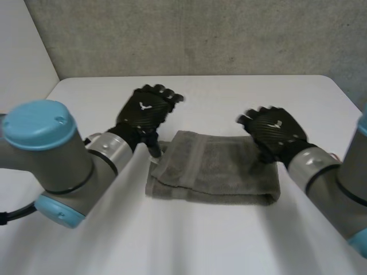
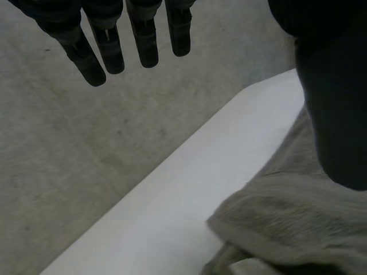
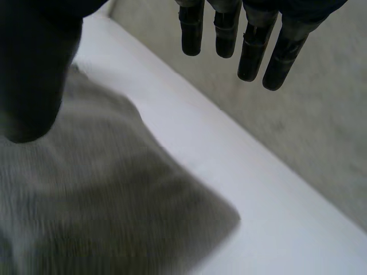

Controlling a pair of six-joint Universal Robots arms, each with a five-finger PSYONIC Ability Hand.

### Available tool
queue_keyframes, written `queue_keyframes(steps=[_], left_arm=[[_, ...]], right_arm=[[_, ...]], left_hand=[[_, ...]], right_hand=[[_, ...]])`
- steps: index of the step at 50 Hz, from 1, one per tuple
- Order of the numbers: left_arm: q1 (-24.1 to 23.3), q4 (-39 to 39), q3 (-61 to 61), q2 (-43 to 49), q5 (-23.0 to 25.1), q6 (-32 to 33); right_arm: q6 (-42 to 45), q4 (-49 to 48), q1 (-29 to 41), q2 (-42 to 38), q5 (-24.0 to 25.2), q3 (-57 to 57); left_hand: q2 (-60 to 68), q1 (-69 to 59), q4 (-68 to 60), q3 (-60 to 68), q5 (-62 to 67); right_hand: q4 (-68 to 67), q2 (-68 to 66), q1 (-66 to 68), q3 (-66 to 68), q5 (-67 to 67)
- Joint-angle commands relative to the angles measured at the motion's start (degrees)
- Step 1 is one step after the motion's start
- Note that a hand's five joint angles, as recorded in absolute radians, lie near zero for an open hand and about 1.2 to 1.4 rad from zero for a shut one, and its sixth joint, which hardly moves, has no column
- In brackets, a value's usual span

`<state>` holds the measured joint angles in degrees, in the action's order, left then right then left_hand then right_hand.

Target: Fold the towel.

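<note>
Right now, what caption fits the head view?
Folded grey towel on the white table, open left hand at one end, open right hand at the other.

Soft, diffuse light spreads evenly over the white desk, the brightest surface in the head view. The grey towel casts a faint, narrow shadow along its near edge. In both wrist views the light is dimmer and flatter.
</note>
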<state>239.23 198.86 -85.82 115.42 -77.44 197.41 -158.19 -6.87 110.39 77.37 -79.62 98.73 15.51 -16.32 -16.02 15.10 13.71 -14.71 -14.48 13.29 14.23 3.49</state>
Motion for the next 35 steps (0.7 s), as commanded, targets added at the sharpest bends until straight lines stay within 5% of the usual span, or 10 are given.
queue_keyframes(steps=[1,14,16,18,30,35], left_arm=[[-3.60,-0.05,2.85,5.41,-3.67,-0.09],[-3.60,-0.67,4.52,9.47,-6.76,-0.45],[-3.51,-0.76,4.35,9.21,-6.85,-0.62],[-3.42,-0.76,3.39,8.51,-6.85,-0.71],[-0.70,-0.67,-1.72,0.86,-6.85,-0.80],[2.55,-0.41,-4.18,-2.92,-7.11,-0.97]], right_arm=[[0.87,-0.16,-6.14,-0.11,-0.10,6.99],[0.95,-1.65,-7.12,-6.62,0.25,8.76],[0.87,-1.74,-7.12,-7.41,0.08,8.32],[0.60,-2.26,-7.38,-7.50,-0.10,7.62],[5.26,-2.88,-6.06,-2.05,-2.03,-0.12],[15.28,-3.32,2.20,-3.28,-1.95,-5.74]], left_hand=[[-3.44,4.25,3.96,-3.04,-11.65],[-3.28,4.09,3.79,-2.87,-11.48],[-3.11,3.92,3.62,-2.70,-11.31],[-3.11,3.92,3.62,-2.70,-11.31],[-3.44,4.25,3.96,-3.04,-11.65],[-3.78,4.59,4.29,-3.37,-11.98]], right_hand=[[-0.57,-0.81,2.00,1.05,1.79],[-23.46,-23.69,24.89,23.94,24.68],[-35.57,-35.81,37.00,36.05,36.79],[-65.18,-65.41,66.60,65.66,66.40],[-65.29,-65.52,66.71,65.77,66.51],[-65.29,-65.52,66.71,65.77,66.51]])
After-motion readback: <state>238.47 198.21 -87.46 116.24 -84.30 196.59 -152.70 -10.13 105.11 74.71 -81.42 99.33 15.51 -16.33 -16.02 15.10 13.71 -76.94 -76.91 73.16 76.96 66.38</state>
